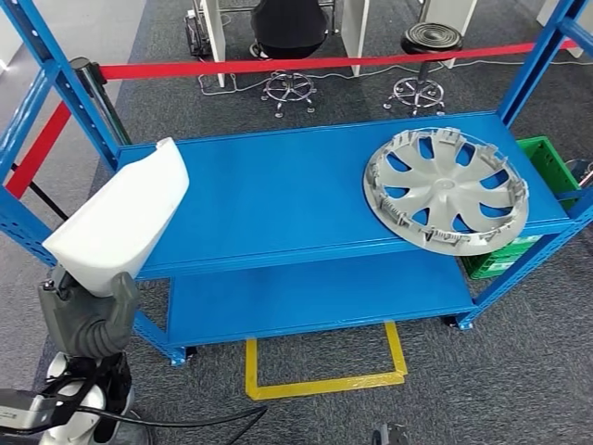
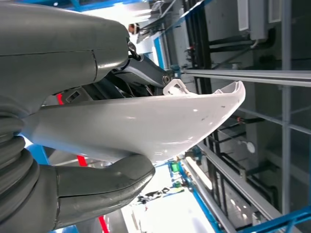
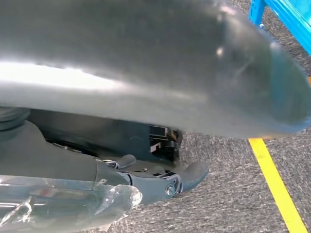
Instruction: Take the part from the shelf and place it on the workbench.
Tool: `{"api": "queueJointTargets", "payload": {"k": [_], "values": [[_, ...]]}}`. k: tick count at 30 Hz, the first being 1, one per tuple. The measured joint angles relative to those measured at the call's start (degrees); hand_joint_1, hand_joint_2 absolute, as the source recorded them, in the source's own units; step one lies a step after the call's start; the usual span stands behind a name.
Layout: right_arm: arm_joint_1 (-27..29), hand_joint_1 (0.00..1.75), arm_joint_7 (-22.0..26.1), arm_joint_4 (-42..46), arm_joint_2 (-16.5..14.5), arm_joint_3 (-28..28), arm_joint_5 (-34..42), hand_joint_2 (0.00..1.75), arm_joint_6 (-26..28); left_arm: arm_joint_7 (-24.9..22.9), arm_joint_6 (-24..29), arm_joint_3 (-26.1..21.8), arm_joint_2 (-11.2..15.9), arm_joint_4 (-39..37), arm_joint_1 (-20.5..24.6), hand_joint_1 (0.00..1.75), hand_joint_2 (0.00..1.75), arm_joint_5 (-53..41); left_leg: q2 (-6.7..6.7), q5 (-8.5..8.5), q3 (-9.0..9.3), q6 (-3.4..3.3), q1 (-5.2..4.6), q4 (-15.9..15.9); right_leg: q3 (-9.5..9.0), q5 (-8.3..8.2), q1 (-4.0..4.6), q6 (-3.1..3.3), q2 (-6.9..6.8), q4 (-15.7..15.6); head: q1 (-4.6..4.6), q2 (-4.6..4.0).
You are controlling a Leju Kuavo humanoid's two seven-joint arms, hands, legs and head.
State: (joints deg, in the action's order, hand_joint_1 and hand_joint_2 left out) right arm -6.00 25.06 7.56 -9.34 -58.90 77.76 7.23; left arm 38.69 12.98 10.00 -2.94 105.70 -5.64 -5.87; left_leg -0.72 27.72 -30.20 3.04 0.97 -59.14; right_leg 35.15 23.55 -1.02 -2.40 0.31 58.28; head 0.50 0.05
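White plastic part (image 1: 119, 221) is gripped in your left hand (image 1: 89, 320), raised at the left end of the blue shelf (image 1: 280, 195), its far tip over the shelf's top-deck corner. In the left wrist view the thumb (image 2: 110, 182) sits under the part (image 2: 146, 126) with darker fingers on the other side. Silver wheel cover (image 1: 446, 190) lies on the right end of the top deck, overhanging the front edge. Right hand (image 3: 161, 182) hangs over grey carpet beside yellow floor tape (image 3: 277, 189); you cannot tell whether its fingers are apart or closed.
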Motion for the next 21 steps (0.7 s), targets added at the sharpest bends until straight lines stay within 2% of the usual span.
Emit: {"api": "queueJointTargets", "payload": {"k": [1, 2, 3, 4, 5, 6, 8, 9, 10, 11, 12, 13, 14, 15, 16, 17, 19, 20, 21], "values": [[-0.1, 0.00, -0.1, 0.0, -0.1, 0.0, 0.1, 0.00, 0.2, 0.0, -0.3, 0.0, -0.1, 0.0, 0.2, 1.75, 1.75, -0.1, -0.08, 0.42, 0.96, -0.33, -0.04, 1.8, 0.22, -0.40, 0.13, -0.39, 0.04, 0.0, 0.02, 0.01], [-0.2, 0.00, -0.1, 0.0, -0.1, 0.0, 0.2, 0.00, 0.3, 0.0, -0.5, 0.0, -0.1, 0.0, 0.3, 1.75, 1.75, -0.3, -0.16, 0.52, 1.03, -0.88, -0.18, 2.3, 0.37, -0.82, 0.16, -0.78, 0.05, 0.0, 0.00, 0.00], [-0.3, 0.00, -0.2, 0.0, -0.2, 0.0, 0.4, 0.00, 0.4, 0.0, -0.7, 0.0, -0.1, 0.0, 0.3, 1.75, 1.75, -0.5, -0.10, 0.30, 0.63, -1.50, -0.20, 2.3, 0.49, -1.22, 0.10, -1.19, 0.06, -0.1, -0.06, 0.00], [-0.3, 0.00, -0.3, 0.0, -0.2, 0.0, 0.5, 0.00, 0.5, 0.0, -0.7, 0.0, -0.2, 0.0, 0.4, 1.75, 1.75, -0.6, -0.01, -0.10, 0.21, -2.15, -0.25, 2.2, 0.82, -0.92, -0.03, -1.49, 0.03, 0.1, -0.08, 0.00], [-0.4, 0.00, -0.4, 0.0, -0.2, 0.0, 0.7, 0.00, 0.4, 0.0, -0.7, 0.0, -0.2, 0.0, 0.4, 1.75, 1.75, -0.6, 0.09, -0.59, -0.29, -2.79, -0.29, 2.3, 1.37, 0.33, -0.11, -1.74, -0.01, 1.1, -0.14, -0.01], [-0.4, 0.00, -0.6, 0.0, -0.2, 0.0, 0.9, 0.00, 0.3, 0.0, -0.7, 0.0, -0.3, 0.0, 0.5, 1.75, 1.75, -0.6, 0.19, -1.16, -0.92, -3.36, -0.33, 2.3, 2.26, 2.60, -0.13, -1.88, -0.04, 3.4, -0.23, -0.01], [-0.5, 0.00, -0.8, 0.0, -0.3, 0.0, 1.5, 0.00, -0.3, 0.0, -0.7, 0.1, -0.5, 0.0, 0.5, 1.75, 1.75, -0.4, 0.27, -2.36, -2.33, -3.96, -0.63, 2.3, 4.45, 8.18, 0.01, -1.92, -0.08, 10.9, -0.39, -0.01], [-0.6, 0.00, -0.9, 0.0, -0.3, 0.0, 1.6, 0.00, -0.7, 0.0, -0.7, 0.1, -0.5, 0.0, 0.5, 1.75, 1.75, -0.3, 0.31, -2.96, -3.09, -4.11, -0.83, 2.2, 5.15, 9.87, 0.11, -1.84, -0.08, 14.5, -0.41, -0.01], [-0.6, 0.00, -1.0, 0.0, -0.3, 0.0, 1.8, 0.00, -1.0, 0.0, -0.8, 0.1, -0.5, 0.0, 0.4, 1.75, 1.75, -0.3, 0.35, -3.55, -3.83, -4.19, -1.05, 2.2, 5.10, 10.22, 0.24, -1.68, -0.08, 16.6, -0.41, -0.01], [-0.7, 0.00, -1.0, 0.0, -0.4, 0.0, 1.9, 0.00, -1.2, 0.0, -0.8, 0.1, -0.5, 0.0, 0.4, 1.75, 1.75, -0.2, 0.38, -4.15, -4.58, -4.24, -1.27, 2.2, 4.10, 9.37, 0.40, -1.39, -0.07, 16.7, -0.41, -0.01], [-0.7, 0.00, -1.1, 0.0, -0.4, 0.0, 1.9, 0.00, -1.3, 0.0, -0.8, 0.1, -0.5, 0.0, 0.4, 1.75, 1.75, -0.2, 0.37, -4.76, -5.30, -4.27, -1.48, 2.2, 2.05, 7.80, 0.61, -0.94, -0.06, 14.7, -0.41, -0.01], [-0.8, 0.00, -1.1, 0.0, -0.4, 0.0, 1.9, 0.00, -1.3, 0.0, -0.8, 0.1, -0.6, 0.0, 0.4, 1.75, 1.75, -0.2, 0.33, -5.37, -5.94, -4.26, -1.64, 2.2, -0.88, 6.47, 0.90, -0.33, -0.06, 11.0, -0.40, 0.00], [-0.8, 0.00, -1.0, 0.0, -0.4, 0.0, 1.9, 0.00, -1.3, 0.0, -0.8, 0.1, -0.6, 0.1, 0.3, 1.75, 1.75, -0.2, 0.30, -5.94, -6.48, -4.15, -1.80, 2.2, -4.23, 6.16, 1.18, 0.30, -0.07, 6.3, -0.38, 0.00], [-0.9, 0.00, -1.0, 0.0, -0.5, 0.0, 1.9, 0.00, -1.4, 0.0, -0.8, 0.1, -0.6, 0.2, 0.3, 1.75, 1.75, -0.2, 0.29, -6.46, -6.81, -3.99, -1.86, 2.1, -6.89, 6.34, 1.41, 0.67, -0.08, 2.3, -0.32, 0.00], [-1.0, 0.00, -1.0, 0.0, -0.6, 0.0, 1.9, 0.00, -1.4, 0.0, -0.8, 0.1, -0.6, 0.3, 0.3, 1.75, 1.75, -0.2, 0.35, -6.96, -6.95, -3.74, -1.81, 2.2, -8.48, 6.81, 1.62, 0.86, -0.02, -0.5, -0.39, 0.00], [-1.0, 0.00, -1.0, 0.0, -0.6, 0.0, 1.9, 0.00, -1.5, 0.0, -0.8, 0.1, -0.6, 0.4, 0.3, 1.75, 1.75, -0.2, 0.48, -7.41, -7.01, -3.42, -1.74, 2.3, -8.96, 7.13, 1.76, 0.94, 0.05, -1.9, -0.51, 0.01], [-1.0, 0.00, -0.8, 0.0, -0.8, 0.1, 2.1, 0.00, -2.0, 0.0, -0.7, 0.1, -0.7, 0.5, 0.3, 1.75, 1.75, -0.2, 0.73, -7.97, -7.14, -2.79, -1.53, 2.6, -8.11, 6.17, 1.78, 1.39, 0.28, -2.3, -0.75, 0.01], [-1.0, 0.00, -0.7, 0.0, -0.8, 0.1, 2.1, 0.00, -2.3, 0.0, -0.7, 0.1, -0.7, 0.5, 0.2, 1.75, 1.75, -0.2, 0.76, -7.16, -7.47, -2.45, -1.51, 2.2, -7.66, 5.58, 1.67, 1.78, 0.41, -2.4, -0.72, 0.02], [-1.0, 0.00, -0.6, 0.0, -0.8, 0.2, 2.2, 0.00, -2.6, 0.0, -0.6, 0.1, -0.7, 0.5, 0.2, 1.75, 1.75, -0.1, 0.75, -5.28, -8.06, -2.11, -1.47, 0.9, -7.13, 4.89, 1.49, 2.09, 0.56, -2.5, -0.64, 0.02]]}}
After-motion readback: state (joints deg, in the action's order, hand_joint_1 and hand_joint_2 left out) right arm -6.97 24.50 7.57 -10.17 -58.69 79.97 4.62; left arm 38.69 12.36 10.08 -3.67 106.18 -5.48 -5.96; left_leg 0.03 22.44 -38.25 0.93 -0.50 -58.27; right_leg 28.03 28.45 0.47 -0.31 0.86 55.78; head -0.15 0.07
